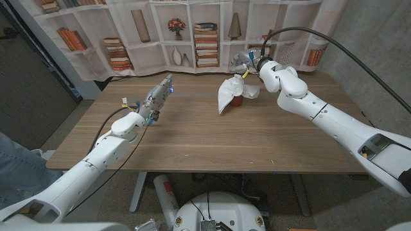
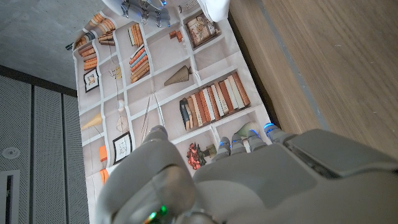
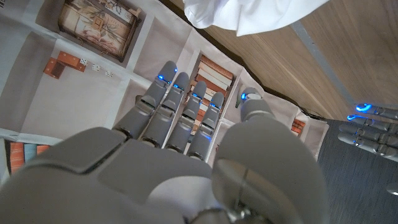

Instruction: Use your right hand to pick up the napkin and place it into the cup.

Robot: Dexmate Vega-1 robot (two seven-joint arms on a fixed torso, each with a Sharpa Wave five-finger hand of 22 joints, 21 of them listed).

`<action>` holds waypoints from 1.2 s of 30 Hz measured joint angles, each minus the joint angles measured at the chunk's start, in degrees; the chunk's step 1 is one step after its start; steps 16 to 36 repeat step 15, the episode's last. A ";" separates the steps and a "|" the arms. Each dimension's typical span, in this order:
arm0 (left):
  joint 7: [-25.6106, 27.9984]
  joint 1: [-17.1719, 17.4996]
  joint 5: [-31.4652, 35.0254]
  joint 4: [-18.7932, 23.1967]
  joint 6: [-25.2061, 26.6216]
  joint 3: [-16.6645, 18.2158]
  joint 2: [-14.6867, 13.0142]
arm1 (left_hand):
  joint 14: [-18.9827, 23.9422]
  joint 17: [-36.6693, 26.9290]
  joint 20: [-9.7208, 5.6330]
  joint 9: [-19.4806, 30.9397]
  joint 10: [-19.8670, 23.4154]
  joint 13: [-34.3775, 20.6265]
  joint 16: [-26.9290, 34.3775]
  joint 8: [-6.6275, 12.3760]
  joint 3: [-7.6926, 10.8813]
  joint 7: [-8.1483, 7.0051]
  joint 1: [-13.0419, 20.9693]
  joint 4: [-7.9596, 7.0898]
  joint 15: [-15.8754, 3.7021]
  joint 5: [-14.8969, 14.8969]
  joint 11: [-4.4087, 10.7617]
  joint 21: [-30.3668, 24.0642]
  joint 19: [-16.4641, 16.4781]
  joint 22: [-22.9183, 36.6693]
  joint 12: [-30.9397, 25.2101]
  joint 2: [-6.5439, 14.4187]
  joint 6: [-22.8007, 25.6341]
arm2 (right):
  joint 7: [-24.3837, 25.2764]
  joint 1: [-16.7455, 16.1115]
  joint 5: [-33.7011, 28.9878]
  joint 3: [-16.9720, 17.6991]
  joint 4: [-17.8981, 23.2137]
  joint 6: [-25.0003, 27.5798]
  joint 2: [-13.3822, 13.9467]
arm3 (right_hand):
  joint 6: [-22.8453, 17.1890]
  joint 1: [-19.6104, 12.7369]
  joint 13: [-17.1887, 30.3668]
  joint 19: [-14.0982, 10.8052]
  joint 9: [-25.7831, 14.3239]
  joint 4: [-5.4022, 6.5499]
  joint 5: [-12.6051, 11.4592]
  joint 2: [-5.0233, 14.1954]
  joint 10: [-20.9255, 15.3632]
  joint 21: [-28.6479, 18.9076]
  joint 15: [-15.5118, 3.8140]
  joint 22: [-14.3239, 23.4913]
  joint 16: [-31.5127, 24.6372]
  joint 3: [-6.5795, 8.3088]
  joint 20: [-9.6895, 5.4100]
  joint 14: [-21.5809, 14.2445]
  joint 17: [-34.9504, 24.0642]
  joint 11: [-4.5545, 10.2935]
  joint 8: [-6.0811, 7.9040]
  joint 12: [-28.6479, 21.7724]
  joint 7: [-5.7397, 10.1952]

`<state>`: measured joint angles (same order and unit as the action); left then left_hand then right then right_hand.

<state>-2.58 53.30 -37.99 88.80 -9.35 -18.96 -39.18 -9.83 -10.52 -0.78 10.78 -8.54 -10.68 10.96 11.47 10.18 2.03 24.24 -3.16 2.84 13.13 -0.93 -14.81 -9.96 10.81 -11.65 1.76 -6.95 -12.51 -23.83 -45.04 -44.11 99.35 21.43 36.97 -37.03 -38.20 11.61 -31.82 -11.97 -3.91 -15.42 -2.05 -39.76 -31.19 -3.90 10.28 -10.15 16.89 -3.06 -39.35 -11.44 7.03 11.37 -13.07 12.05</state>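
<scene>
The white napkin (image 1: 230,90) sits bunched on the small reddish-brown cup (image 1: 237,101) at the table's far middle, its folds hanging over both sides of the cup. My right hand (image 1: 248,62) hovers just behind and above it, fingers stretched out and holding nothing. In the right wrist view those fingers (image 3: 177,112) point past the napkin (image 3: 249,14) toward the backdrop. My left hand (image 1: 158,97) is raised over the table's left half, fingers extended and empty, well apart from the cup. The left wrist view shows the napkin's edge (image 2: 215,6) far off.
A printed bookshelf backdrop (image 1: 192,32) hangs right behind the table's far edge, close to my right hand. A black cable (image 1: 334,45) arcs over the right arm. The wooden table (image 1: 205,141) has bare surface in front of the cup.
</scene>
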 measured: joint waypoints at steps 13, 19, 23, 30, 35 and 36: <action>-0.46 -0.01 -0.12 -0.38 -0.09 0.02 -0.08 | 0.00 0.00 0.00 0.00 0.00 0.00 0.00 0.00 0.00 0.00 0.00 0.00 0.00 0.00 0.00 0.00 0.00 -0.01 0.00 0.00 0.00 | 2.93 -0.82 6.82 1.57 0.07 -1.60 0.29 | 1.33 0.02 -0.01 2.02 -0.01 -0.28 0.00 0.56 2.75 1.59 0.71 -0.01 0.21 0.28 0.40 5.74 -0.01 -1.31 0.00 0.78 -0.90; -0.50 -0.08 -0.13 -0.44 -0.09 0.02 -0.08 | 0.00 0.00 0.00 0.00 0.00 0.00 0.00 0.00 0.00 0.00 0.00 0.00 0.00 0.00 0.00 0.00 0.00 -0.01 0.00 0.00 0.00 | 3.26 -0.82 7.65 1.66 0.07 -1.72 0.34 | 1.33 0.02 -0.01 2.02 0.00 -0.28 0.00 0.56 3.17 1.59 0.62 -0.01 0.21 0.28 0.40 6.02 -0.01 -1.31 0.00 0.78 -0.90; -0.50 -0.08 -0.13 -0.44 -0.09 0.02 -0.08 | 0.00 0.00 0.00 0.00 0.00 0.00 0.00 0.00 0.00 0.00 0.00 0.00 0.00 0.00 0.00 0.00 0.00 -0.01 0.00 0.00 0.00 | 3.26 -0.82 7.65 1.66 0.07 -1.72 0.34 | 1.33 0.02 -0.01 2.02 0.00 -0.28 0.00 0.56 3.17 1.59 0.62 -0.01 0.21 0.28 0.40 6.02 -0.01 -1.31 0.00 0.78 -0.90; -0.50 -0.08 -0.13 -0.44 -0.09 0.02 -0.08 | 0.00 0.00 0.00 0.00 0.00 0.00 0.00 0.00 0.00 0.00 0.00 0.00 0.00 0.00 0.00 0.00 0.00 -0.01 0.00 0.00 0.00 | 3.26 -0.82 7.65 1.66 0.07 -1.72 0.34 | 1.33 0.02 -0.01 2.02 0.00 -0.28 0.00 0.56 3.17 1.59 0.62 -0.01 0.21 0.28 0.40 6.02 -0.01 -1.31 0.00 0.78 -0.90; -0.50 -0.08 -0.13 -0.44 -0.09 0.02 -0.08 | 0.00 0.00 0.00 0.00 0.00 0.00 0.00 0.00 0.00 0.00 0.00 0.00 0.00 0.00 0.00 0.00 0.00 -0.01 0.00 0.00 0.00 | 3.26 -0.82 7.65 1.66 0.07 -1.72 0.34 | 1.33 0.02 -0.01 2.02 0.00 -0.28 0.00 0.56 3.17 1.59 0.62 -0.01 0.21 0.28 0.40 6.02 -0.01 -1.31 0.00 0.78 -0.90; -0.50 -0.08 -0.13 -0.44 -0.09 0.02 -0.08 | 0.00 0.00 0.00 0.00 0.00 0.00 0.00 0.00 0.00 0.00 0.00 0.00 0.00 0.00 0.00 0.00 0.00 -0.01 0.00 0.00 0.00 | 3.26 -0.82 7.65 1.66 0.07 -1.72 0.34 | 1.33 0.02 -0.01 2.02 0.00 -0.28 0.00 0.56 3.17 1.59 0.62 -0.01 0.21 0.28 0.40 6.02 -0.01 -1.31 0.00 0.78 -0.90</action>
